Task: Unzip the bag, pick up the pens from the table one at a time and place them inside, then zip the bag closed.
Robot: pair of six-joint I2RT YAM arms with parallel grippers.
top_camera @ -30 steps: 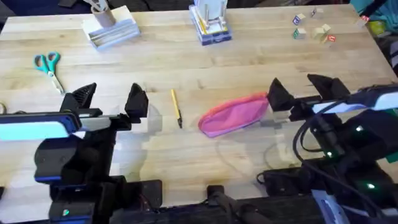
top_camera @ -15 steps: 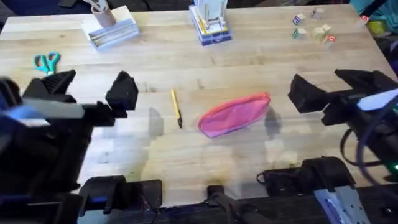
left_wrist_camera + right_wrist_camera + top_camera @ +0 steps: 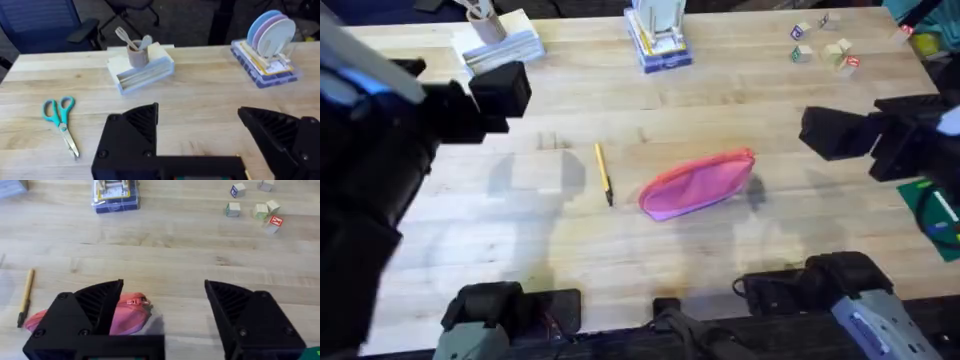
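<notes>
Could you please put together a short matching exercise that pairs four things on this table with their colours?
Things:
1. bag
2. pen
3. scissors
4. left gripper

Colours:
A. yellow with a dark tip
B. black
C. pink
D. teal handles

Pairs: 1-C, 2-A, 3-D, 4-B

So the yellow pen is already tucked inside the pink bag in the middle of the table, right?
Not quite. The yellow pen lies on the table beside the pink bag, apart from it, not inside. The overhead view shows this.
</notes>
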